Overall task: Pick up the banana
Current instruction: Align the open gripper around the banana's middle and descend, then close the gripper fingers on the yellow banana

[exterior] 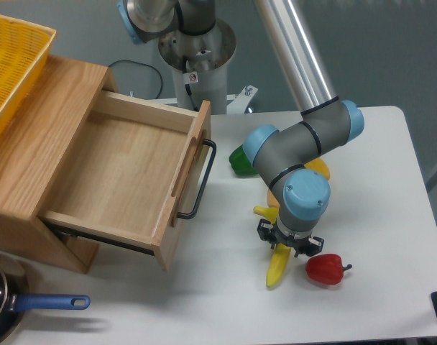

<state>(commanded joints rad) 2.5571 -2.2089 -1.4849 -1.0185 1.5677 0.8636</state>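
Observation:
The banana [277, 264] is yellow and lies on the white table, its lower end pointing toward the front edge. Its middle is hidden under the wrist. My gripper [289, 241] points straight down over the banana's middle, and its black finger links show on both sides of it. The fingertips are hidden under the gripper body, so contact with the banana cannot be seen.
A red pepper [325, 269] lies just right of the banana, close to the gripper. A green pepper [240, 159] and an orange-yellow piece [318, 168] sit behind the arm. An open wooden drawer [125, 180] is on the left, with a yellow basket [10, 65] above it. A blue-handled pan [31, 305] sits at the front left.

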